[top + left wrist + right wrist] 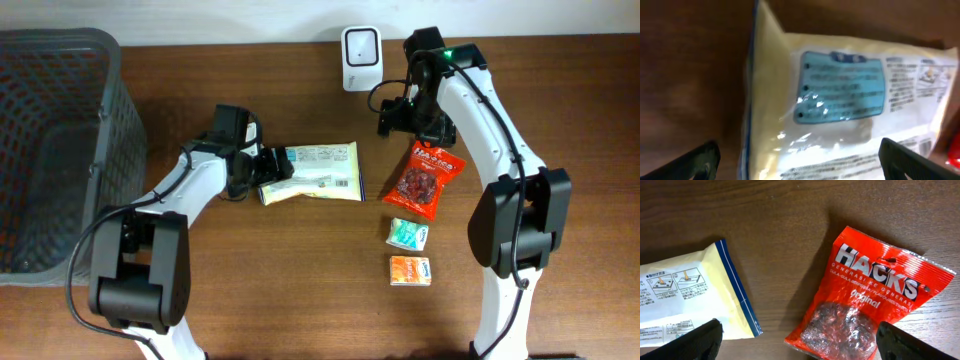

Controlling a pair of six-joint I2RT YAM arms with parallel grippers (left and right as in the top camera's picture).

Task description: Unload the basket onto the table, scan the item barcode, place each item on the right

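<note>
Dark wooden table (300,300) ran under both arms, with a grey mesh basket (112,120) standing at its left end and a small white barcode scanner (359,55) upright at the far edge. Near the middle lay a pale yellow packet (318,172), flat, printed side up, just beside a red Hacks candy bag (425,178). Nearer the front edge lay a green-and-white sachet (408,233) and an orange sachet (410,271).

The left gripper (262,168) hung low over the packet's left end. From its wrist camera the two fingers (700,161) stood wide apart, with the packet's film between them and nothing clasped. The right gripper (397,117) hovered above the top of the candy bag, likewise spread and empty, its fingers (696,341) clear of both wrappers.

I took the packet to be the item for scanning, though the candy bag sat just as ready. It looked light and soft: glossy, crinkled film that would sag if lifted by one corner and could slip between smooth pads. The flat sealed end under the left gripper seemed the best place to pinch, leaving the printed face free to turn toward the scanner. Fine print crowded the packet's lower right, but I could pick out the small barcode there.
</note>
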